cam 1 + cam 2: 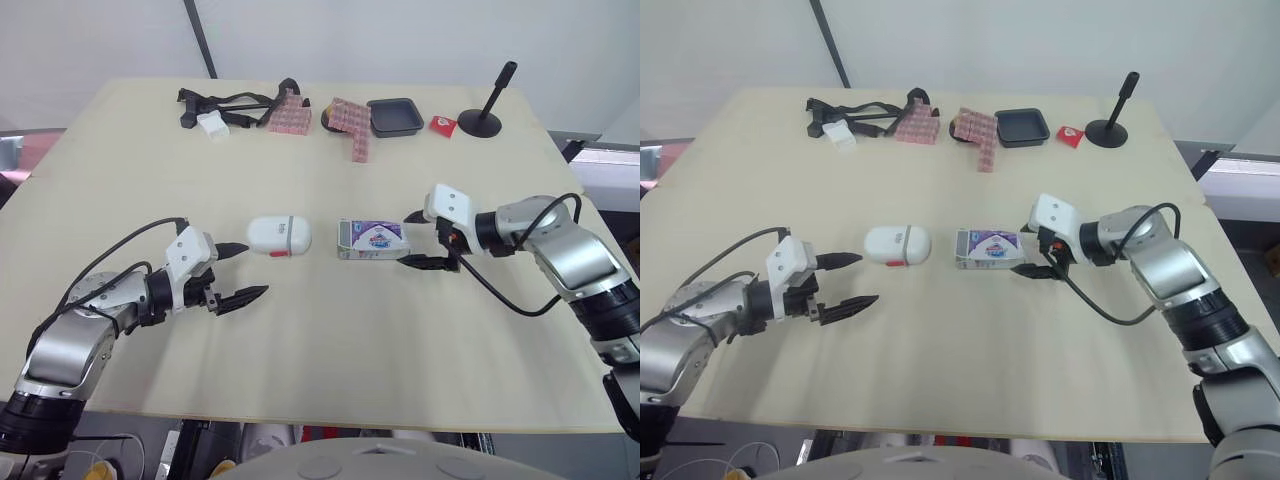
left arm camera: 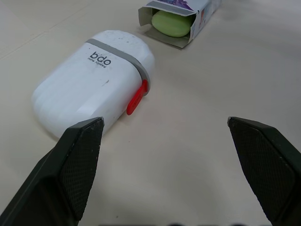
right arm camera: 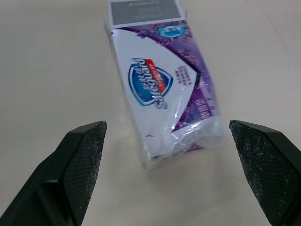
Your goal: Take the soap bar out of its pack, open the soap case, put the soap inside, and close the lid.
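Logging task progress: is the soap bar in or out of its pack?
In. The pack lies with one end open, and the green soap bar sits inside.

Open table (image 1: 330, 340) round soap case (image 1: 279, 236) | pack (image 1: 371, 240) just beside | black tray (image 1: 393, 116) probably well apart

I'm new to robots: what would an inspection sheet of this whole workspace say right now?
Surface: pale table.
Job's things: white case, shut, beside the pack; the pack's end is open toward the case, with the green bar inside.
Clutter: the far edge holds black straps, pink blocks, a black tray, a red packet and a black stand.
Tools: left tool open, near the case; right tool open, flanking the pack's other end.
Cables: a black cable loops along each arm.
Surroundings: white backdrop with a black pole.
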{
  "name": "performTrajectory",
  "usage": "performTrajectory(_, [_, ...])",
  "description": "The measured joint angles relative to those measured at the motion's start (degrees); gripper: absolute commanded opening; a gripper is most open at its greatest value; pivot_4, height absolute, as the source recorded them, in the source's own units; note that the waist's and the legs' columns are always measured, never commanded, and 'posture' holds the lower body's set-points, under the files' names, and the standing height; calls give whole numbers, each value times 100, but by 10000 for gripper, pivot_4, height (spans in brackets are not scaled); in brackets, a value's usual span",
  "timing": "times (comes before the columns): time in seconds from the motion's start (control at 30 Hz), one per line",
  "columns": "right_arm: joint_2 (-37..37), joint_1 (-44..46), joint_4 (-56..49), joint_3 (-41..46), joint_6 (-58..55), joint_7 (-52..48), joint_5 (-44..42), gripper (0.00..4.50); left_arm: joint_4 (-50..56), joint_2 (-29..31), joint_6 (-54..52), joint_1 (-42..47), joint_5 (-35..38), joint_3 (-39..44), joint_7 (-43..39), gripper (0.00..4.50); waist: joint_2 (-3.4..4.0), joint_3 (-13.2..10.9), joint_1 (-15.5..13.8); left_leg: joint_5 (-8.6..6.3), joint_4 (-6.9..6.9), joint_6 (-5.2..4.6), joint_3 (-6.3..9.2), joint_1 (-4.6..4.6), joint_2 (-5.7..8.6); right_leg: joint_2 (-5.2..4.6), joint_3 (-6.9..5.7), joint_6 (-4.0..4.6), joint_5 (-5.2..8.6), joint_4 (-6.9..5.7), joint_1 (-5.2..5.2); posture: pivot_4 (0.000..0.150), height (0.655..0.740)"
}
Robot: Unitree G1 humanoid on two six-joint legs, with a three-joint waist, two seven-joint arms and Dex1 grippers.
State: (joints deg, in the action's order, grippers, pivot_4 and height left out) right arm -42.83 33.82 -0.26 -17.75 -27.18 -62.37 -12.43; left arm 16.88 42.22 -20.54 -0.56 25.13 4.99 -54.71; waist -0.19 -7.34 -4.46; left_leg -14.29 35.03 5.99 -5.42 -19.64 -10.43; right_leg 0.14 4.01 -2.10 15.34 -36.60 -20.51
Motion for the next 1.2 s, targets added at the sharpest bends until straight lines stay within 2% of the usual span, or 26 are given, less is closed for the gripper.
performTrajectory(0.33, [161, 33, 171, 8, 178, -232, 103, 45000, 32, -1, 23, -96, -1, 19, 77, 44768, 0, 0, -12, 0, 5, 0, 0, 0, 0, 1, 0, 0, 0, -3, 0, 1500, 7400])
performTrajectory(0.6, [478, 423, 1171, -410, 754, -513, 654, 45000, 216, -78, 25, -198, -1, 68, 236, 44768, 0, 0, 8, 0, 18, -1, 0, -7, -2, 2, 0, 2, 0, -11, -5, 1500, 7400])
performTrajectory(1.07, [883, 898, 2171, -639, 1371, -969, 1176, 45000, 242, -174, 25, -219, -4, 68, 439, 44768, -1, 1, -22, -1, 96, -5, 4, -107, -5, 24, 2, 3, -1, -94, -102, 1500, 7400])
performTrajectory(1.2, [939, 938, 2308, -640, 1494, -997, 1209, 33382, 242, -192, 33, -219, -8, 68, 466, 45000, -2, 1, -14, 0, 99, -5, 5, -106, -7, 16, 2, 4, -1, -98, -103, 1500, 7400])
